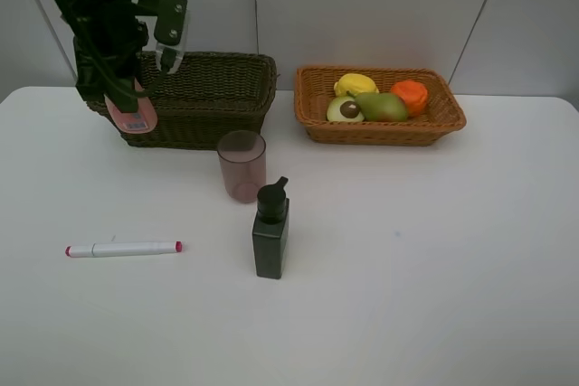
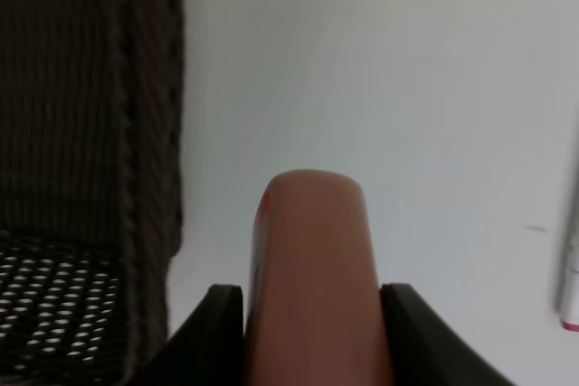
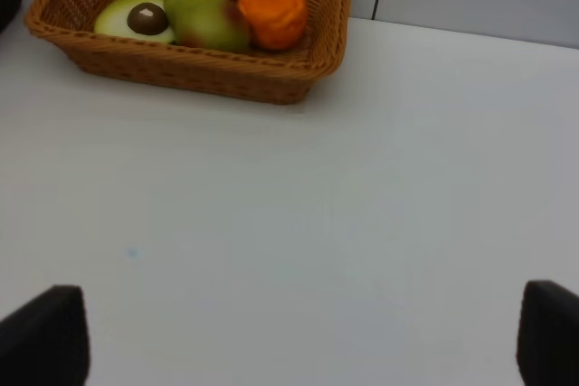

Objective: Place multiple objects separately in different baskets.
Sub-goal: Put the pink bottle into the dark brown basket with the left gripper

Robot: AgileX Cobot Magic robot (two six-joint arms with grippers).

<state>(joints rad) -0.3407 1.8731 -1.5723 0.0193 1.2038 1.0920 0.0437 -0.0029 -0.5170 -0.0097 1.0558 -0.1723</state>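
L hand pinches the peach-pink bottle between both fingers, bottle body projecting past the tips, just outside the front wall of the dark basket, at the front-L corner. R hand is spread wide w/ nothing between the fingers, over bare worktop in front of the orange-tan basket, which holds the lemon, avocado half, pear & orange. The cup stands just in front of the dark basket, the pump bottle near it toward the front edge, and the marker lies flat toward the L edge.
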